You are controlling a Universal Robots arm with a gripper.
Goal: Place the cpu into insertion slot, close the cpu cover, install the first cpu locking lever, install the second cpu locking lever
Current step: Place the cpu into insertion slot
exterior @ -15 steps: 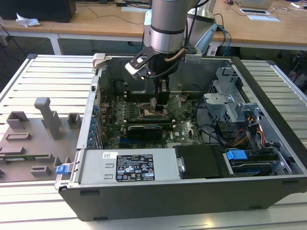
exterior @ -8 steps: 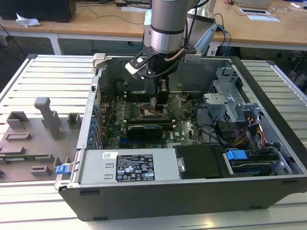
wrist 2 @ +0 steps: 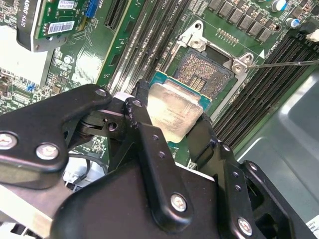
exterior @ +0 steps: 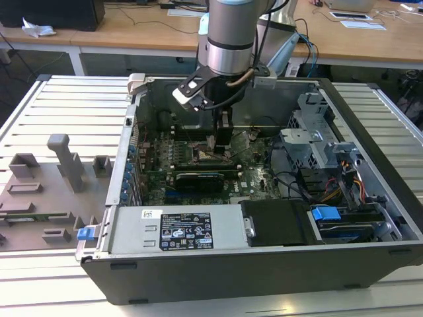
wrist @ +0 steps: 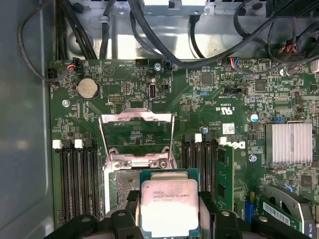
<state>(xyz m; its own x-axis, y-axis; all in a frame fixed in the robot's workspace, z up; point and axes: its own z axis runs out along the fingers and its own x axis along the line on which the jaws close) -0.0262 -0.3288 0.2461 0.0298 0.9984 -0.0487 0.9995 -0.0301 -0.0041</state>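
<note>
My gripper (wrist 2: 174, 130) is shut on the cpu (wrist 2: 175, 113), a small square chip with a silvery top and a green edge, held by two opposite sides between black fingers (wrist 2: 144, 124). The cpu (wrist: 168, 206) hovers just over one edge of the insertion slot (wrist 2: 208, 74), whose dark pin field lies mostly uncovered. The cpu cover (wrist: 137, 133), a silver frame, stands swung open beyond the slot. A thin locking lever (wrist 2: 286, 63) sticks out from the socket corner. In the exterior view the gripper (exterior: 221, 139) reaches down into the open case over the insertion slot (exterior: 201, 154).
Long black memory slots (wrist: 77, 179) flank the socket on both sides. A black-shrouded card (exterior: 198, 179) lies nearby, cables (wrist: 149, 30) hang along the case wall, and a drive cage (exterior: 317, 142) fills the exterior view's right. A grey fixture tray (exterior: 46, 191) sits outside the case.
</note>
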